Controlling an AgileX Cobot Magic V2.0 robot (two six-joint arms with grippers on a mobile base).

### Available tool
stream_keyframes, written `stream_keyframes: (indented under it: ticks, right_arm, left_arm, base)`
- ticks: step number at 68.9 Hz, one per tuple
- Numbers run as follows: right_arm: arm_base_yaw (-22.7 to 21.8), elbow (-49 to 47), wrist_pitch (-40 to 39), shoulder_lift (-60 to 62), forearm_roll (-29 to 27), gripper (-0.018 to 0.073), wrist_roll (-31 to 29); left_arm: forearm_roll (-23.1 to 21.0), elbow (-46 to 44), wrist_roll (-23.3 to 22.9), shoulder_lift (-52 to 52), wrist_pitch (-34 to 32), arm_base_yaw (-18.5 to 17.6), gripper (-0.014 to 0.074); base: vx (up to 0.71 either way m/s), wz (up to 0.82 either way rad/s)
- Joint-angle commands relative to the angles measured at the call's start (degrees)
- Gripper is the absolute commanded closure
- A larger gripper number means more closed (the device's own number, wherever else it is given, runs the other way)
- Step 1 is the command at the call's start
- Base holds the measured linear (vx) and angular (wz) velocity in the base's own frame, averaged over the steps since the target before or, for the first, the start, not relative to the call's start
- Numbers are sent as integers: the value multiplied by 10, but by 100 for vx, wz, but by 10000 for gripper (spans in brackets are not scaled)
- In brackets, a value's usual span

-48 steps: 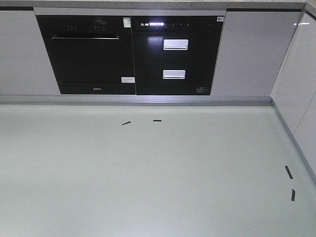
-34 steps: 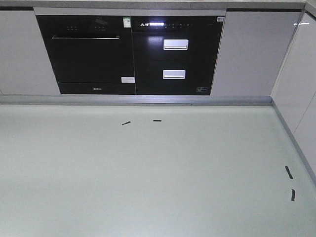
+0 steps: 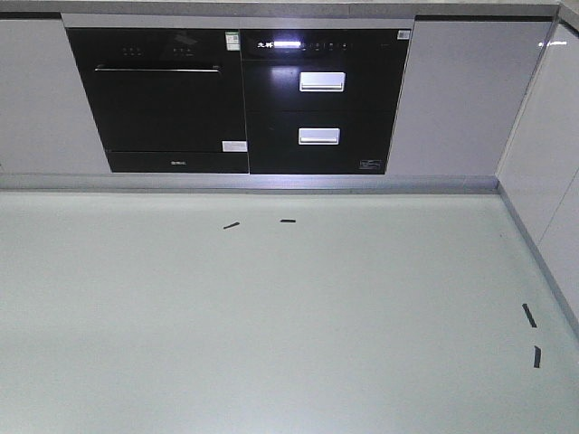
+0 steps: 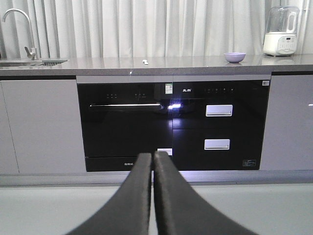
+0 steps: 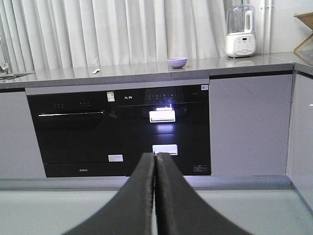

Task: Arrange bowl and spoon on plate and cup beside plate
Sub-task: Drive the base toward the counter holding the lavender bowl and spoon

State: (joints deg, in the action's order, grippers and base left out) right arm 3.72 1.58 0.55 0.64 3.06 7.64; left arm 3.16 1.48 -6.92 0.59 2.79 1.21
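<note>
Black tape marks (image 3: 232, 225) unchanged (front view); bowl (image 4: 234, 57) on countertop (image 4: 98, 63).

Left gripper (image 4: 153, 155) sitting at 6 o'clock, jaws pressed together.
Bowl (image 4: 234, 57) resting on countertop (image 4: 88, 63) at 2 o'clock; spoon (image 4: 145, 61) lying at 12; faucet (image 4: 17, 24) showing at 10.

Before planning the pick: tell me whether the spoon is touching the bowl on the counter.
Apart. The right wrist view shows a stretch of bare counter between the spoon and the bowl.
</note>
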Motion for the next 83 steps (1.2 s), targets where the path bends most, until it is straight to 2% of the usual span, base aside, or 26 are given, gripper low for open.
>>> stream_keyframes:
  ticks: [1, 83]
  right_arm:
    - [-3, 2, -45, 5, 4, 570, 0]
    - [-2, 2, -45, 5, 4, 570, 0]
  left_arm:
    - [-4, -6, -3, 8, -43, -4, 603]
    - [-4, -6, -3, 8, -43, -4, 603]
  base:
    - [0, 0]
    - [8, 1]
